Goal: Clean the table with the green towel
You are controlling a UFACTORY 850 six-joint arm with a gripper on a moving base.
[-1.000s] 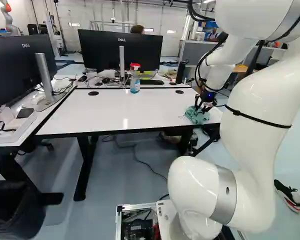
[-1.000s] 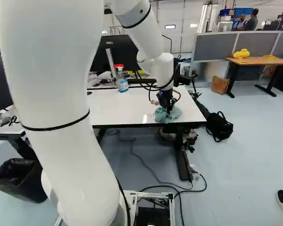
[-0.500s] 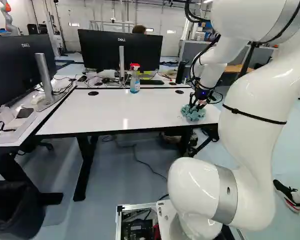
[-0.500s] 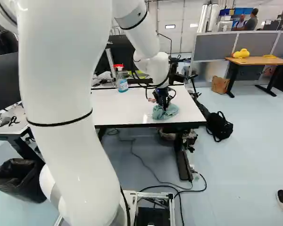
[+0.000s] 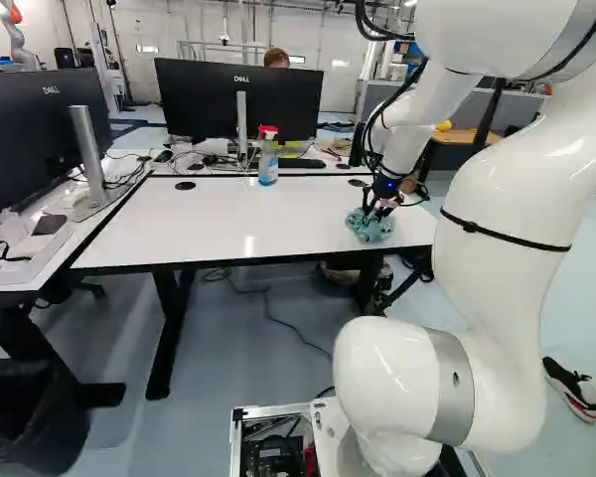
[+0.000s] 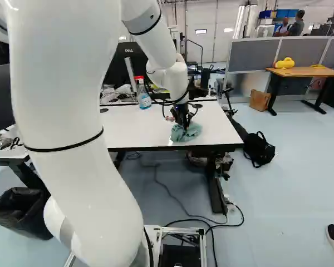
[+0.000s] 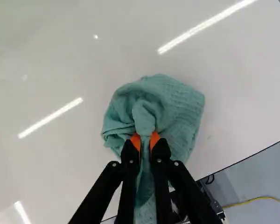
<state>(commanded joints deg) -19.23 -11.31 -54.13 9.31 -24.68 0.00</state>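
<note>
Conceivably, the end effector (image 7: 145, 140), pinching a fold of the towel (image 7: 177, 108), at four o'clock on the counter (image 5: 209, 221) in the left base view, could lose it if friction outpulls the pinch.

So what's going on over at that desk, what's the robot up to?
A white robot arm has a crumpled green cloth towel pinched in its black two-fingered hand, held down against the white rectangular table near its front edge. It looks to be mid-wipe. A clear spray bottle with a red top stands by the table's far edge.
</note>
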